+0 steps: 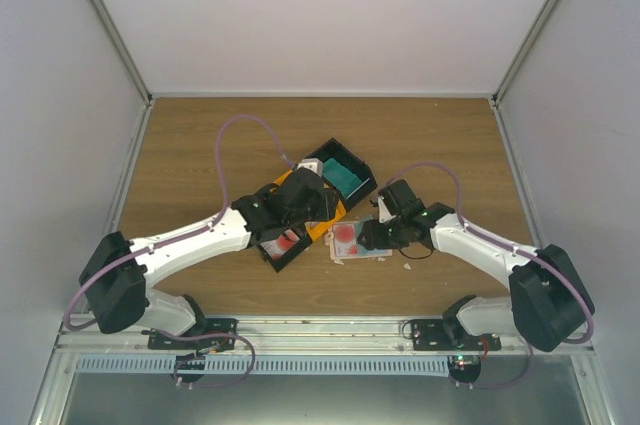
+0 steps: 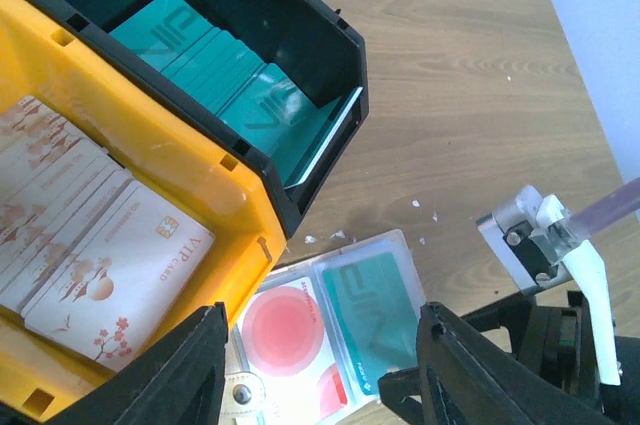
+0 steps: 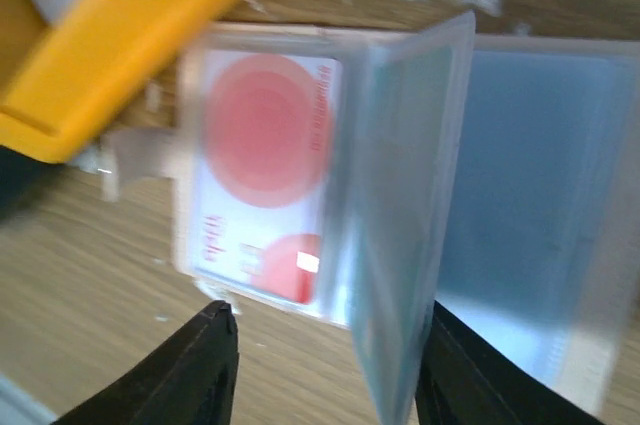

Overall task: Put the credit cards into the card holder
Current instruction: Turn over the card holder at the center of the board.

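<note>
The card holder (image 1: 357, 242) lies open on the table beside the trays. A white credit card with red blotches (image 2: 283, 330) fills its left clear pocket and a teal-green one (image 2: 385, 305) its right pocket. My left gripper (image 2: 320, 380) hovers well above the trays, open. My right gripper (image 3: 325, 375) is open too. A clear pocket leaf (image 3: 405, 235) stands up between its fingers, close to the right one, beside the red-blotched card (image 3: 265, 145). That view is blurred.
Joined trays sit left of the holder: a black one (image 1: 345, 173) with teal cards (image 2: 220, 65), an orange one (image 2: 240, 195) with pale pinkish cards (image 2: 90, 245), and a black one (image 1: 285, 243) with red-blotched cards. Small white scraps (image 2: 420, 207) dot the wood.
</note>
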`<state>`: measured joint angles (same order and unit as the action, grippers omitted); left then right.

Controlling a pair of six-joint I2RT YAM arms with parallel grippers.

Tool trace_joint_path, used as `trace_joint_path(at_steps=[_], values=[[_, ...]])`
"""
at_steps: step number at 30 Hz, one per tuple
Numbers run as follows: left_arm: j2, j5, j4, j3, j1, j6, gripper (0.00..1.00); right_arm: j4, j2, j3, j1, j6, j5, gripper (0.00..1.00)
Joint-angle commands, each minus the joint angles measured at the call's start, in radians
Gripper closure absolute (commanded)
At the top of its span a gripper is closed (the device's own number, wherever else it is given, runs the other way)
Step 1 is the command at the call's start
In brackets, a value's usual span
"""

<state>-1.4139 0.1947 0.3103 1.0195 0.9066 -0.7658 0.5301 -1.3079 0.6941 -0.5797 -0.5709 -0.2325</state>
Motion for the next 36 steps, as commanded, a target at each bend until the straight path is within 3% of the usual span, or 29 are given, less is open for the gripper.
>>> trace_joint_path(at_steps=[1,9,17,28,36], values=[[0.039,-0.046,-0.038,-0.043,-0.018,0.031,0.45,-0.137,0.013,0.019,-0.003,0.011,-0.138,0.50],[0.067,-0.089,-0.039,-0.049,-0.061,0.065,0.43,-0.294,0.042,-0.027,-0.003,0.009,-0.321,0.38],[0.080,-0.132,-0.084,-0.042,-0.066,0.149,0.37,-0.350,0.108,-0.114,0.086,-0.058,-0.346,0.43],[-0.174,-0.255,0.008,0.220,-0.064,0.361,0.26,-0.171,0.273,-0.113,0.131,-0.096,0.105,0.41],[-0.454,-0.256,0.214,0.514,-0.064,0.502,0.22,-0.130,0.345,-0.147,0.145,-0.082,0.242,0.37]])
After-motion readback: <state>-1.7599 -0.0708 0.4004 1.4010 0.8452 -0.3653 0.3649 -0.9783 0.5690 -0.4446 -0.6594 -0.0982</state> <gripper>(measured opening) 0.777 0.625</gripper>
